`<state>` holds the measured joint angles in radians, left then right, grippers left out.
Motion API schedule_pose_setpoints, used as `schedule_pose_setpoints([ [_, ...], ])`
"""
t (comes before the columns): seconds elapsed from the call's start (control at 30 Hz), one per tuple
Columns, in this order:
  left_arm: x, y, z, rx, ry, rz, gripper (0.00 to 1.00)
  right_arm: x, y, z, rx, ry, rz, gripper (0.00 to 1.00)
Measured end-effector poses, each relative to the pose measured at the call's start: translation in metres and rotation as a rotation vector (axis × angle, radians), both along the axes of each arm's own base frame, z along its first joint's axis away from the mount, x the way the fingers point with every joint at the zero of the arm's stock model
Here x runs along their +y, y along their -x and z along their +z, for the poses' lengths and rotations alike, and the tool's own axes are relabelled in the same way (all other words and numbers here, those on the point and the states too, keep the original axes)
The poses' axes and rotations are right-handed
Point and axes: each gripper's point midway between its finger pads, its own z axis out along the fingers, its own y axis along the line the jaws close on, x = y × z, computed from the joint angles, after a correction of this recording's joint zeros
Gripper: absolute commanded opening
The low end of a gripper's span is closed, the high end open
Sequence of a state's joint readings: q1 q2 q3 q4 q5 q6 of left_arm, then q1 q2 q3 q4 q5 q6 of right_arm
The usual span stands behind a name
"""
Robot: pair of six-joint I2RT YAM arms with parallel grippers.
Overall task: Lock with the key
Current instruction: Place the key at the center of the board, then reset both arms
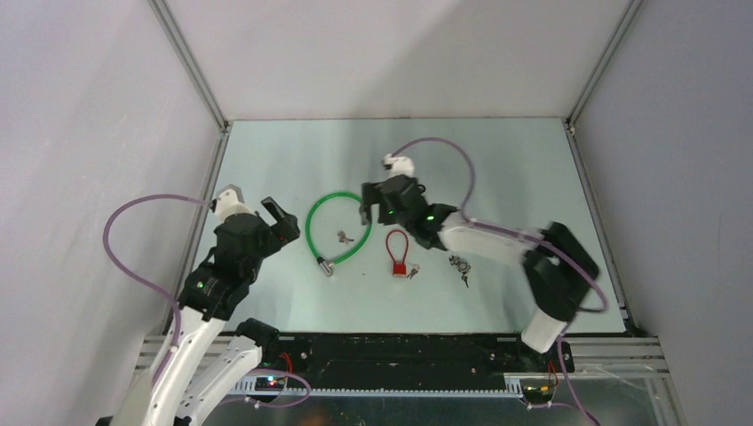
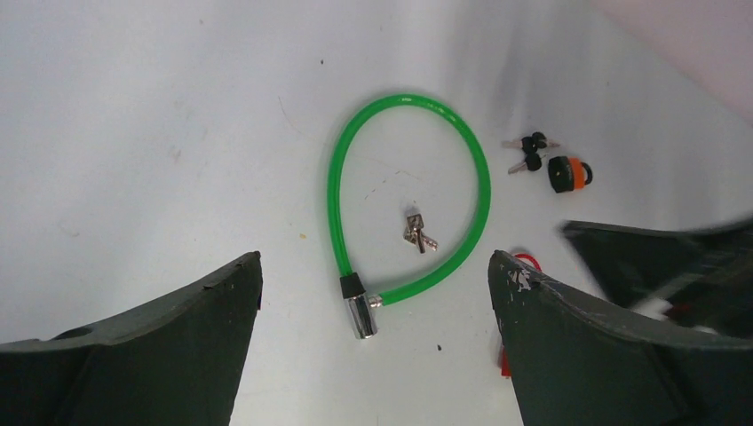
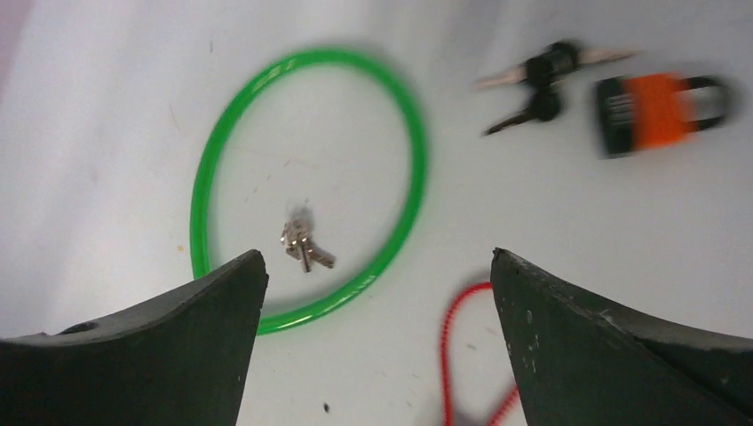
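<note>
A green cable lock [image 1: 336, 232] lies looped on the table with its chrome lock barrel [image 2: 362, 312] at the near end. A small silver key bunch [image 2: 416, 232] lies inside the loop and also shows in the right wrist view [image 3: 302, 246]. My left gripper [image 1: 282, 220] is open and empty, left of the loop; in its wrist view [image 2: 375, 256] the barrel lies between the fingers, below them. My right gripper [image 1: 366, 213] is open and empty over the loop's right side; its wrist view [image 3: 377, 257] is motion-blurred.
A red cable lock [image 1: 397, 253] lies right of the green loop. An orange and black padlock [image 3: 661, 108] and black-headed keys [image 3: 542, 80] lie beyond it. The right arm [image 2: 661, 266] crosses the right of the left wrist view. Walls enclose the table.
</note>
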<state>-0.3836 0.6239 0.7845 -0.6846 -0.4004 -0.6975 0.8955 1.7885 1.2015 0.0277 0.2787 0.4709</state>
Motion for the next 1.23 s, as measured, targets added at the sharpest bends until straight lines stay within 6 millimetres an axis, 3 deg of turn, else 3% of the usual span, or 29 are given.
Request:
schedule_pose_setpoints([
  [0.17,0.01,0.012,0.022,-0.077,-0.018,-0.002,1.0,-0.095,-0.002,0.091,-0.102,-0.064,-0.183,0.99],
  [0.3,0.017,0.02,0.041,-0.14,-0.024,0.004,1.0,-0.178,0.017,0.147,-0.212,-0.104,-0.358,0.99],
  [0.5,0.025,0.029,0.057,-0.19,-0.036,0.016,1.0,-0.293,0.071,0.196,-0.373,-0.127,-0.629,1.0],
  [0.73,0.03,0.035,0.063,-0.219,-0.031,0.025,1.0,-0.399,0.142,0.218,-0.522,-0.183,-0.922,0.99],
  [0.97,0.03,0.036,0.064,-0.225,-0.028,0.025,1.0,-0.447,0.184,0.217,-0.578,-0.238,-1.054,1.0],
  [1.23,0.031,0.037,0.065,-0.233,-0.026,0.027,1.0,-0.459,0.194,0.208,-0.572,-0.202,-1.091,0.99],
])
